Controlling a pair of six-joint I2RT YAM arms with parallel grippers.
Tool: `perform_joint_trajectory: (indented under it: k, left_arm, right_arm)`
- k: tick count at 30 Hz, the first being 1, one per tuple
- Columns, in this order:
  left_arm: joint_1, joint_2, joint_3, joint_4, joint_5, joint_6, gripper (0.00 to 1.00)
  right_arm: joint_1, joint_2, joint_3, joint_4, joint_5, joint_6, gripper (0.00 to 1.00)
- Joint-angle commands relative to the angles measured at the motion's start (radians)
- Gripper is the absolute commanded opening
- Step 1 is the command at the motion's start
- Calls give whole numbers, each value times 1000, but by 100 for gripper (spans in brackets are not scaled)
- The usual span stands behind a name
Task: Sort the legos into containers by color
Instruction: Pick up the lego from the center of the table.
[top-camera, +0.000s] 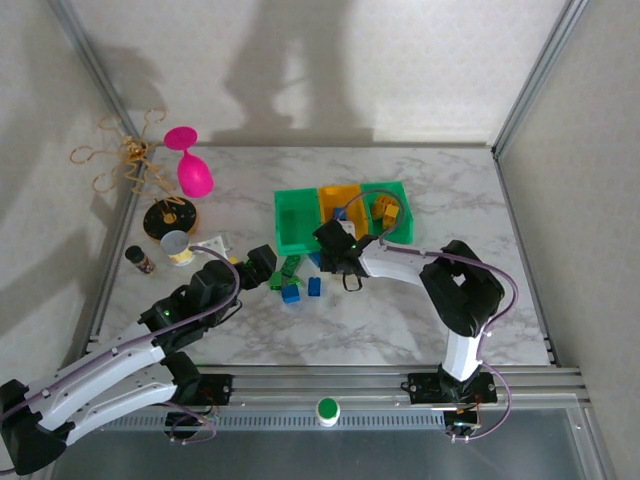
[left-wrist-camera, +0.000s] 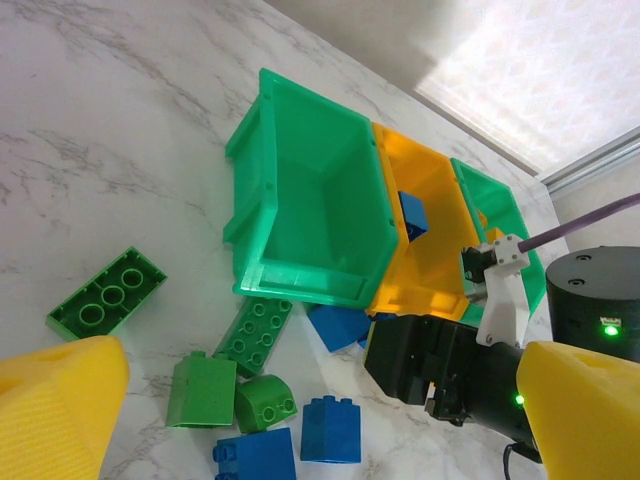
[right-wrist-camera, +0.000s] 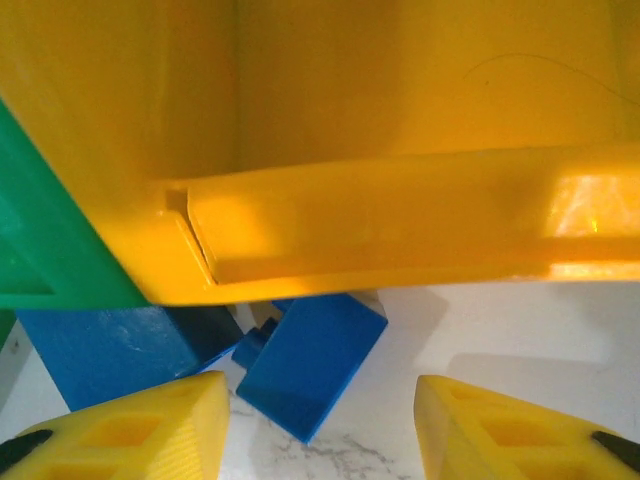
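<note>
**Brick sort: both grippers at the pile, jaws empty**

Back left on the marble table (top-camera: 350, 335), the pink goblet (top-camera: 190, 168) is beside a gold wire stand (top-camera: 125, 155), well apart from the work.

The left gripper (top-camera: 262, 264) sits high at the left edge of the loose legos (top-camera: 290, 268). In its wrist view the yellow fingers (left-wrist-camera: 60, 410) stand wide apart with nothing between them (the pile lies ahead of the gap).

Loose pieces:
- A flat green brick (left-wrist-camera: 108, 292) lies alone on the marble.
- A green plate (left-wrist-camera: 255, 335) touches the front of the left green bin (left-wrist-camera: 320, 200).
- A sloped green brick (left-wrist-camera: 202, 390) and a rounded green brick (left-wrist-camera: 265, 402) touch each other.
- A low blue brick (left-wrist-camera: 255, 458) and a taller blue brick (left-wrist-camera: 331, 430) sit just beside them.

Next along the row, touching the left green bin, the orange bin (left-wrist-camera: 440, 280) has a stray blue brick (left-wrist-camera: 412, 215) inside. After it, the right green bin (top-camera: 392, 188) holds yellow bricks (top-camera: 385, 210).

The right gripper (right-wrist-camera: 320, 400) is at the orange bin's front lip, its fingers (right-wrist-camera: 520, 435) part-way apart and clamping nothing. A tilted blue brick (right-wrist-camera: 310, 365) rests on the table just ahead of the gap, under the lip, with a second blue brick (right-wrist-camera: 110, 345) just beside it
</note>
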Motion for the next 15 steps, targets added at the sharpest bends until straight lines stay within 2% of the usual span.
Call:
perform_joint_trajectory:
  k: [1, 7, 15]
  left_arm:
    - [8, -12, 0, -20, -25, 3, 100]
    - [8, -11, 6, -19, -25, 8, 100]
    - [8, -12, 8, -26, -25, 12, 100]
  right_arm:
    - [2, 23, 41, 9, 42, 11, 51]
    - [-11, 55, 73, 0, 68, 2, 49]
    - [-16, 35, 44, -7, 74, 5, 42]
